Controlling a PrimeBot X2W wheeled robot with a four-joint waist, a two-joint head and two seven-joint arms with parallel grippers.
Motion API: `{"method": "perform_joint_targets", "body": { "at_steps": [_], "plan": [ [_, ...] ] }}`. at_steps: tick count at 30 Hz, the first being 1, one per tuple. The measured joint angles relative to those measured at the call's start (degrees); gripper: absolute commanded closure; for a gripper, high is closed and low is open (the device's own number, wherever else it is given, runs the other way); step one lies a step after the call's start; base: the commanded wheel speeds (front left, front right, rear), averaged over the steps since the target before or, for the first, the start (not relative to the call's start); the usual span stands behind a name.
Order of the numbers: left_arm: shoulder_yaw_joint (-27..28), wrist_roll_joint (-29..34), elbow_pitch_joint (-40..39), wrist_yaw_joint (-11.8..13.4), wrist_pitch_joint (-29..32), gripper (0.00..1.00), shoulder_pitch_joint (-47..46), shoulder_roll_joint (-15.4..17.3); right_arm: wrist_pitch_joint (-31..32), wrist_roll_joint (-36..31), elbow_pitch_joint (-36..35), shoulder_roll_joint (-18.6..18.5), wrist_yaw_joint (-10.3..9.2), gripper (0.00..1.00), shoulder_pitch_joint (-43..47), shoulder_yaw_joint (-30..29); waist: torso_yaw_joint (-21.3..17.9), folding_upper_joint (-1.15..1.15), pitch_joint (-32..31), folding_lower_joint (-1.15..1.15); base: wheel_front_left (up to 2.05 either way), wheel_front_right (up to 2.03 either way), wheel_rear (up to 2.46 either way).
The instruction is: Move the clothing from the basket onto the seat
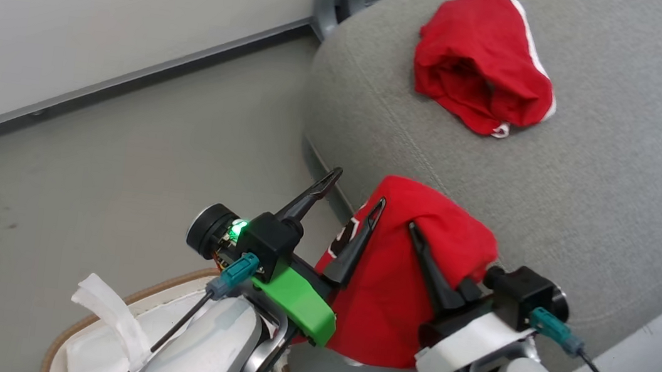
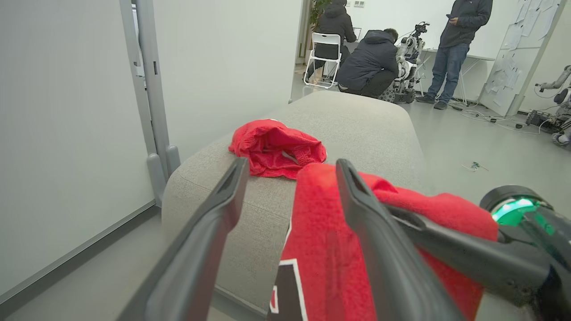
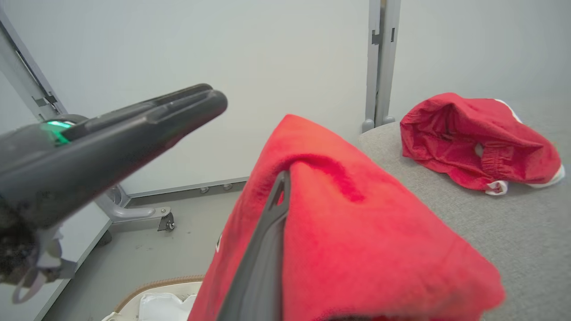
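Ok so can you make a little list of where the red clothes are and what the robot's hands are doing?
jersey: held up by the right gripper, at the near edge of the seat
other red garment: lying crumpled on the seat
basket: low down, white lining showing
left gripper: open, one finger beside the jersey
right gripper: shut on the jersey, one finger hidden under cloth

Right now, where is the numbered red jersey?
In the head view, lower centre: the jersey drapes over the right gripper, at the near edge of the seat.
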Motion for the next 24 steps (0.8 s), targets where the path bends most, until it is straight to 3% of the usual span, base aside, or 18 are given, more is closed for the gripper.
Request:
{"method": "perform_joint_targets", "body": {
  "at_steps": [7, 11, 19, 24],
  "plan": [
    [-0.24, 1.32, 0.86, -0.19, 0.00, 0.00, -0.25, -0.02, 0.01, -1.30, -2.60, -2.89, 0.00, 1.00, -2.07, -5.04, -2.20, 0.00, 3.34, 0.00, 0.00, 0.00, 0.00],
    [-0.21, 2.10, 1.15, -0.23, 0.00, 0.00, -0.35, 0.52, 0.01, -2.68, -4.16, -8.62, 0.01, 1.00, -9.49, -7.83, -2.62, 0.00, 5.56, 0.00, 0.00, 0.00, 0.00],
    [-0.90, 2.91, 0.98, -0.24, 0.00, 0.00, -2.76, 3.57, 0.00, -7.37, -3.08, -23.38, 0.01, 1.00, -28.38, -18.96, -2.14, 0.00, 11.10, 0.00, 0.00, 0.00, 0.00],
    [-1.07, 3.08, 0.87, -0.24, 0.00, 0.00, -4.22, 5.75, 0.00, -10.74, 0.66, -27.32, 0.01, 1.00, -36.45, -23.58, -0.99, 0.00, 15.04, 0.01, 0.00, 0.00, 0.00]
  ]
}}
